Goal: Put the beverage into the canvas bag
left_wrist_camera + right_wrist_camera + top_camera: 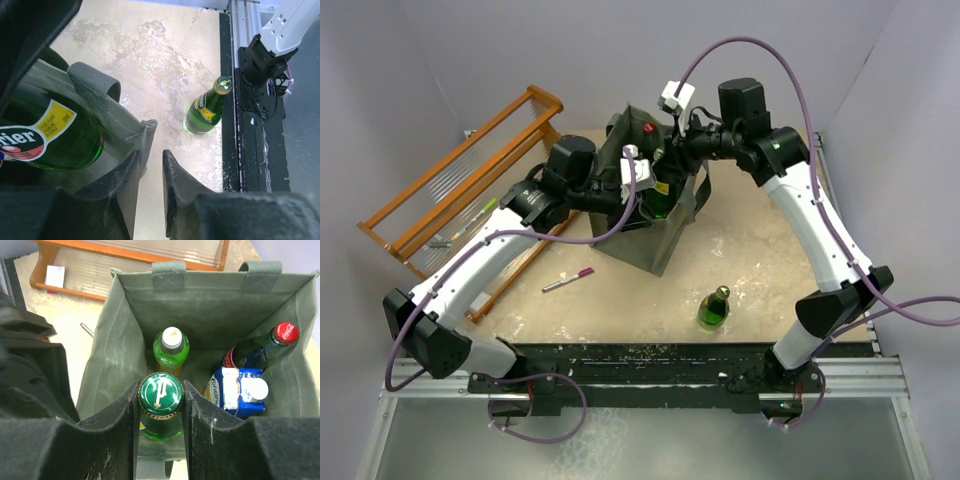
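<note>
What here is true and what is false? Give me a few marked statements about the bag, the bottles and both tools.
The right tool grips a green glass bottle by its green cap. True.
The grey-green canvas bag is empty. False: a white-capped green bottle, a red-capped cola bottle and a blue-and-white carton are inside.
A gold-topped green bottle stands on the beige table outside the bag. True.
The left tool holds that standing bottle. False: its fingers are at the bag's wall.
</note>
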`<action>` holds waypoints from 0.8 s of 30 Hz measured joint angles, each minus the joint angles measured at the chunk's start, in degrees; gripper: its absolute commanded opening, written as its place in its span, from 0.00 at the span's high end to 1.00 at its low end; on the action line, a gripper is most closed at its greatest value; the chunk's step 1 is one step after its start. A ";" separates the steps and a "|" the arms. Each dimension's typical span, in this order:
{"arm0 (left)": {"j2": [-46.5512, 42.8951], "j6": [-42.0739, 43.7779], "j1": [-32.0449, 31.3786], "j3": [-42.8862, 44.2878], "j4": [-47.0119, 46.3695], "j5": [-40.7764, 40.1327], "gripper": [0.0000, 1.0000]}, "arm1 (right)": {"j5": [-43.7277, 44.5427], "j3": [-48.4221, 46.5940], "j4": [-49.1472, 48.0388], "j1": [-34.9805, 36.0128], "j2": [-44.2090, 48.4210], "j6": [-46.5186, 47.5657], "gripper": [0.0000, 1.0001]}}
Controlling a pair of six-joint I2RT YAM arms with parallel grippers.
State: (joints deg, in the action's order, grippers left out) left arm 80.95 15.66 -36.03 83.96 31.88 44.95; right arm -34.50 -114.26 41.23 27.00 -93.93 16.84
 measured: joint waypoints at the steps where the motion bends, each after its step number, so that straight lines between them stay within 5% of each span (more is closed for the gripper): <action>1: -0.39 0.07 0.00 0.00 -0.15 0.04 0.67 | 0.00 0.35 0.02 0.00 -0.24 0.13 1.00; 14: -4.17 2.51 2.03 -0.50 -0.28 1.18 0.28 | 1.42 6.67 -3.19 0.11 -0.74 0.39 1.00; 24: -9.09 4.04 6.58 -1.11 -0.13 -0.63 0.18 | 5.38 9.11 -7.06 0.33 -2.45 -0.33 1.00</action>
State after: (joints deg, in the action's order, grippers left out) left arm 71.85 19.70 -29.45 82.85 31.75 44.31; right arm -29.12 -105.14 34.17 27.33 -96.38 16.51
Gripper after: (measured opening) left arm 0.800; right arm 0.360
